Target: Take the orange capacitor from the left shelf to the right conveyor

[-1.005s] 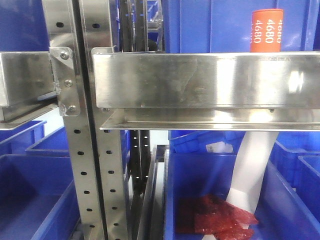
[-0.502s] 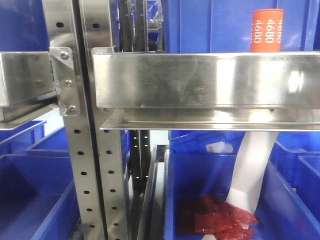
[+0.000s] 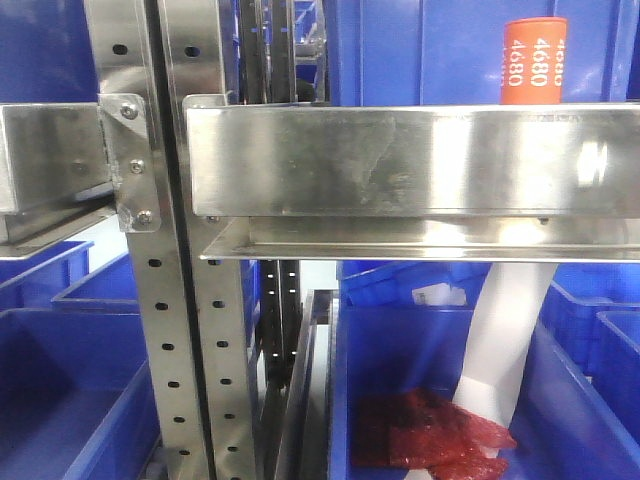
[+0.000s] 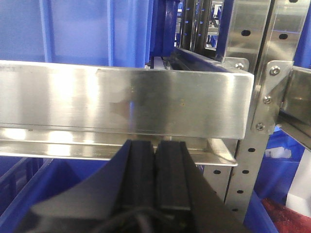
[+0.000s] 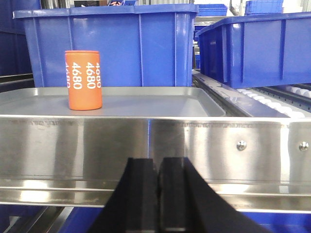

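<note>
The orange capacitor [image 5: 83, 80] stands upright on a silver tray [image 5: 194, 104], above and left of the right gripper [image 5: 158, 167], beyond the front rail of the left shelf [image 5: 218, 141]. The right gripper and left gripper [image 4: 155, 148] are both pinched together and empty. The capacitor looks rigid, smooth, light and easy to tip, so take it by its sides at mid-height.

Left wrist camera: I read the left gripper [image 4: 155, 170], a black two-fingered clamp with flat matte pads [image 4: 141, 170], pointing straight ahead and level. The pads are pressed together along a thin seam, with nothing between them.

Right wrist camera: the right gripper [image 5: 159, 194], of the same black build, also sits level. Its fingers [image 5: 143, 194] stand side by side, parted by only a hairline slit, and grip nothing.
</note>
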Controlling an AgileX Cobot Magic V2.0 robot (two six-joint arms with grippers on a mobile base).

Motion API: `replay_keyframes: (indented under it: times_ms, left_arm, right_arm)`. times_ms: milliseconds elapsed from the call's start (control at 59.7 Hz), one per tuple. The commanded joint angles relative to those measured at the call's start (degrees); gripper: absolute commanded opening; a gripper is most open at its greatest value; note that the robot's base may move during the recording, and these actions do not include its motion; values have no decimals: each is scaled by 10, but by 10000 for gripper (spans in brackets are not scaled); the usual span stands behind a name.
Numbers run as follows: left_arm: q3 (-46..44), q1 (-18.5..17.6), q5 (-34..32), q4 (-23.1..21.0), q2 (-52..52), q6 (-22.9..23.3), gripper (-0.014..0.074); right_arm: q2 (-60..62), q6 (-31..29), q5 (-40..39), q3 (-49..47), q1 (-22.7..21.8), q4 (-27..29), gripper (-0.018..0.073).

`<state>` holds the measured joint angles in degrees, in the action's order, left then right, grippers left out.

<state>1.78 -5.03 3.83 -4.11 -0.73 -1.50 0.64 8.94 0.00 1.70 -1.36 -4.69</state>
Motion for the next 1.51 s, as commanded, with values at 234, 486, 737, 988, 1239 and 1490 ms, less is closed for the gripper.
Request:
replay_keyframes:
  times_ms: [234, 486, 737, 988, 1239, 1490]
  left_arm:
    - [-2, 1, -52, -1, -7, 1, -127]
    - [-2, 1, -52, -1, -7, 1, -127]
    - [-2, 1, -52, -1, -7, 1, -127]
    - [-2, 1, -52, -1, -7, 1, -127]
    - [-2, 1, -52, -1, -7, 1, -127]
    - [-2, 1, -52, -1, -7, 1, -127]
  right_arm:
    - [8, -4, -81, -28, -1, 0, 55]
    - [-59, -4, 40, -173, -1, 0, 63]
    - [-196, -4, 35, -269, -1, 0, 519]
    - [-336, -4, 34, -323, 12, 0, 620]
    - [-469, -4, -60, -359, 103, 0, 620]
    - [-632, -4, -177, -402, 143, 0, 620]
